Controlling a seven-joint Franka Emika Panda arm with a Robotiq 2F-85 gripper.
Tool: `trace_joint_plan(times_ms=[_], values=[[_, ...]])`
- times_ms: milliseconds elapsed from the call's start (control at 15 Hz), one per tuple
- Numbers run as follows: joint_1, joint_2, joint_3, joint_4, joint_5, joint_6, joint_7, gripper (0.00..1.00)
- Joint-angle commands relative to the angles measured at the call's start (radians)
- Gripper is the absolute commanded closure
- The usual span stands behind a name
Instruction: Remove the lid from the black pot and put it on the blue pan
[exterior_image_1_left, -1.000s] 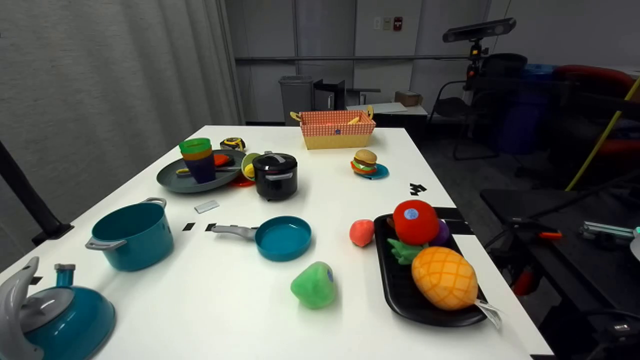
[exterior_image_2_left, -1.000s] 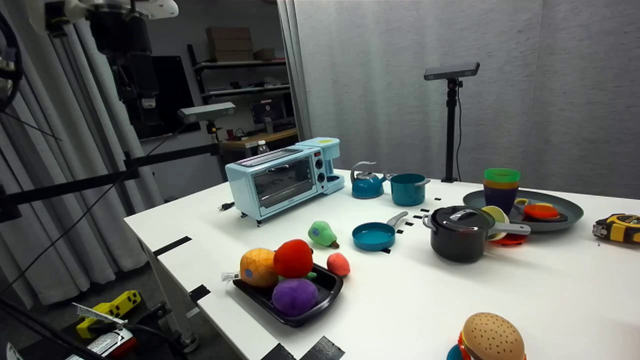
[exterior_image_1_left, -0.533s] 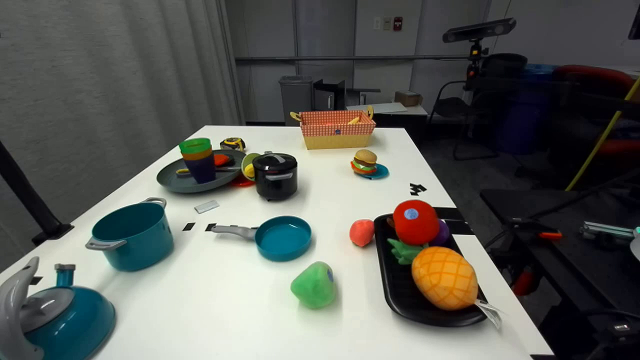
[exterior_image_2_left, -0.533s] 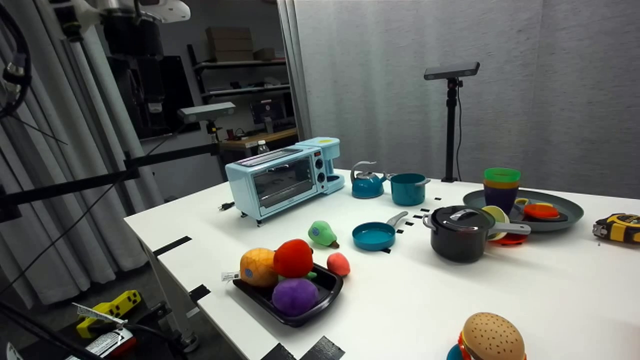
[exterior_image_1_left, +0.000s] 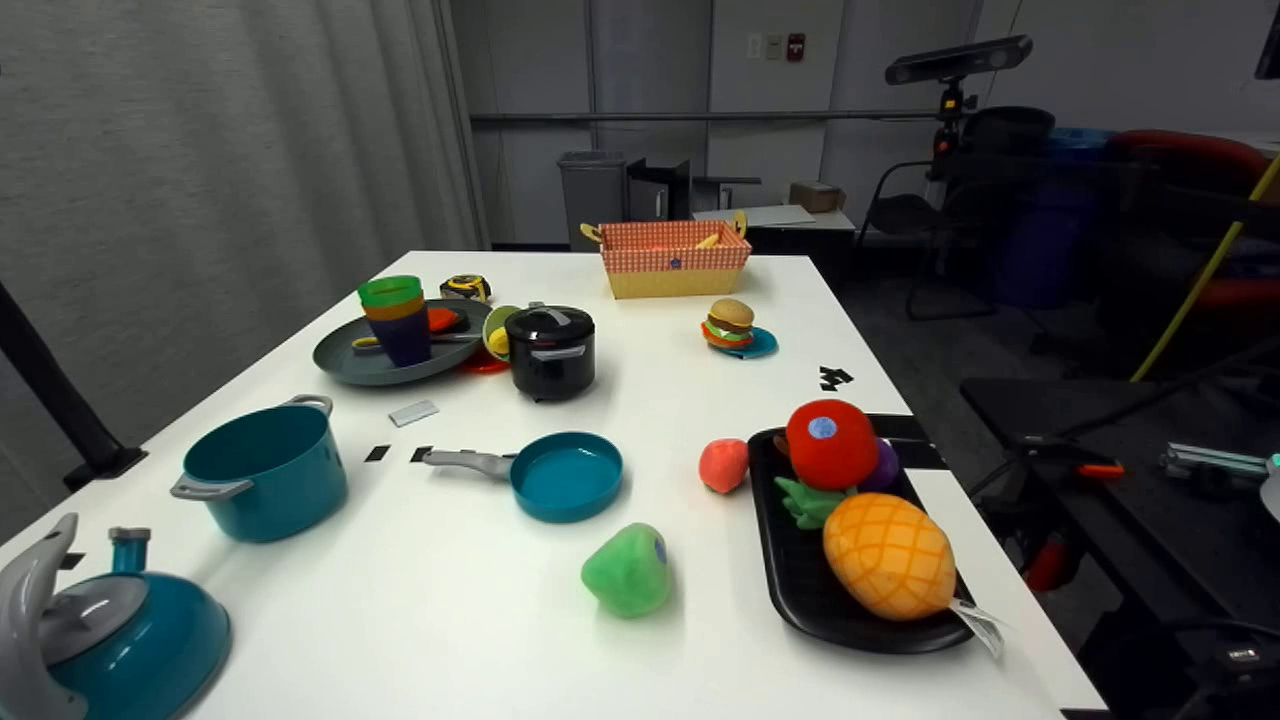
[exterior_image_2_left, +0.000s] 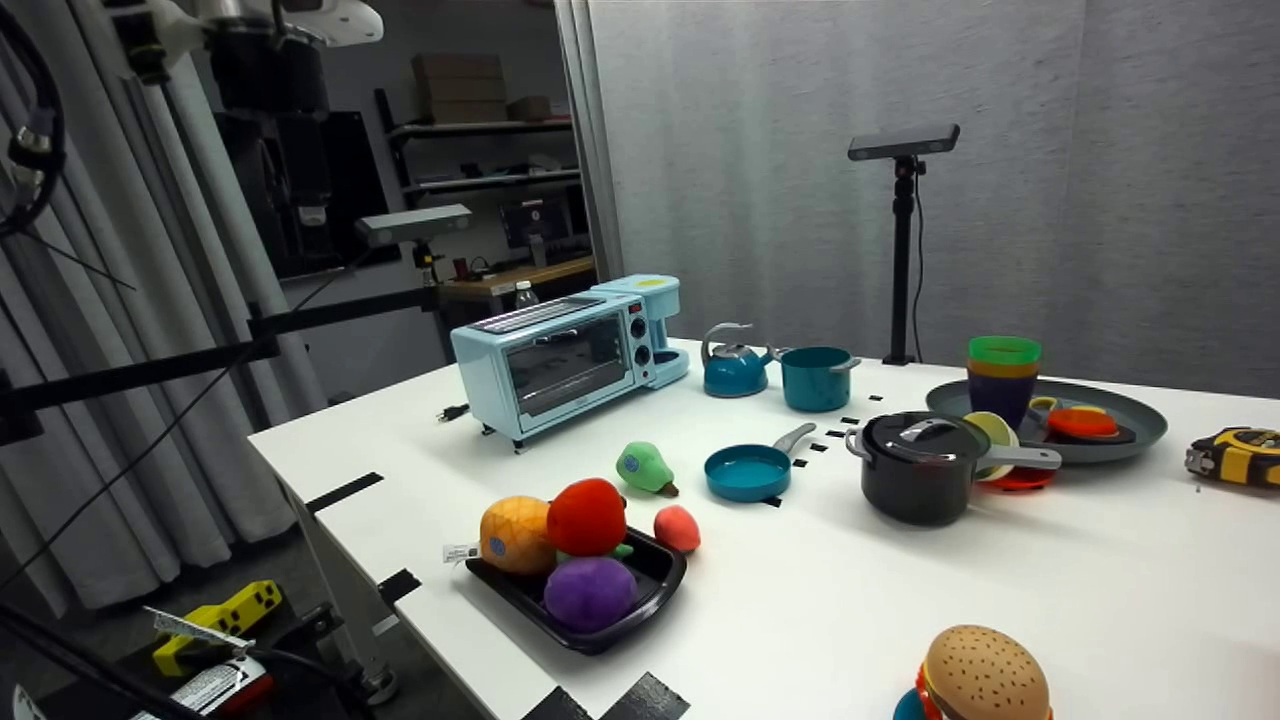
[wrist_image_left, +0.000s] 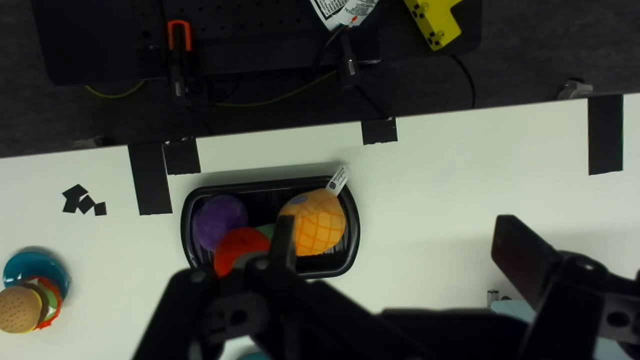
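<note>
As the gripper (wrist_image_left: 392, 240) hangs high above the white table (wrist_image_left: 425, 180), its two fingers stand spread wide, one of them crossing in front of the black tray (wrist_image_left: 262, 200) in the wrist view. In that tray we have a purple plush (wrist_image_left: 220, 220), a red plush (wrist_image_left: 240, 242) and an orange plush fruit (wrist_image_left: 320, 225) with lattice lines. Just outside it, a pinkish plush (exterior_image_1_left: 723, 466); a little farther, a green pear-shaped plush (exterior_image_1_left: 628, 572). On we go to the blue pan (exterior_image_1_left: 567, 477), flat on the table, its grey handle pointing away from the tray. And there, well apart from the gripper, is the black pot (exterior_image_1_left: 553, 370), upright, the lid (exterior_image_2_left: 925, 440) seated right on top of it in both exterior views! Near it, a grey plate (exterior_image_1_left: 340, 358) bears stacked cups (exterior_image_1_left: 400, 340).
</note>
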Motion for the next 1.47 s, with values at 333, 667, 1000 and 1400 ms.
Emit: trace_joint_plan(times_ms=[333,667,1000,1400], values=[[-0.022,0.001,0.02,0.0,0.03,-0.009,0.073,0.0],[-0.096,0.061,-0.029,0.019,-0.013,0.054,0.113,0.0],[-0.182,0.15,-0.069,0.052,-0.044,0.121,0.13,0.0],[-0.237,0.244,-0.102,0.112,-0.083,0.163,0.153,0.0]])
